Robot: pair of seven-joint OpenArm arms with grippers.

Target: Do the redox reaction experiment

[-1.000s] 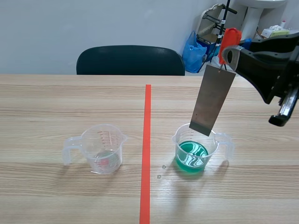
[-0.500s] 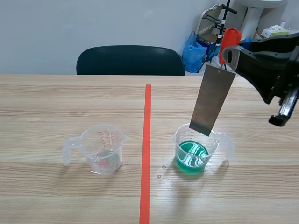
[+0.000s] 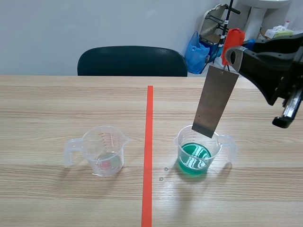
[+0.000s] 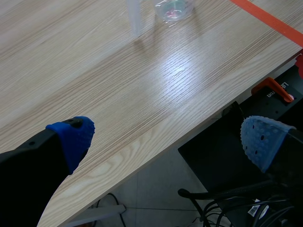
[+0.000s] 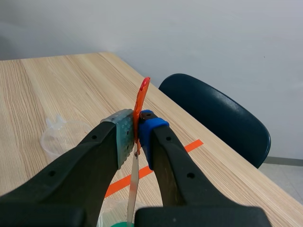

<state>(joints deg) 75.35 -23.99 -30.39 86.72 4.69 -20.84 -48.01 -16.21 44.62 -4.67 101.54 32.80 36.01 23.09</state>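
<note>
A grey metal plate [image 3: 215,100] hangs from an orange-red clip [image 3: 232,41] held high by my right gripper [image 3: 235,53], which is shut on the clip. The plate's lower edge hovers at the rim of a clear beaker [image 3: 201,150] holding green liquid [image 3: 194,158]. In the right wrist view the clip [image 5: 141,101] is pinched between the pads, and the plate [image 5: 134,187] hangs edge-on below. A second clear beaker [image 3: 102,150] with a little clear liquid stands left of the tape line; the left wrist view shows it [image 4: 171,8] far ahead. My left gripper [image 4: 168,137] is open over the table's edge.
An orange-red tape line [image 3: 148,151] runs down the table's middle. A dark chair [image 3: 132,61] stands behind the far edge, with bags and clutter at the back right. Small droplets [image 3: 163,173] lie on the wood beside the green beaker. Below the table edge are cables and a black box [image 4: 236,156].
</note>
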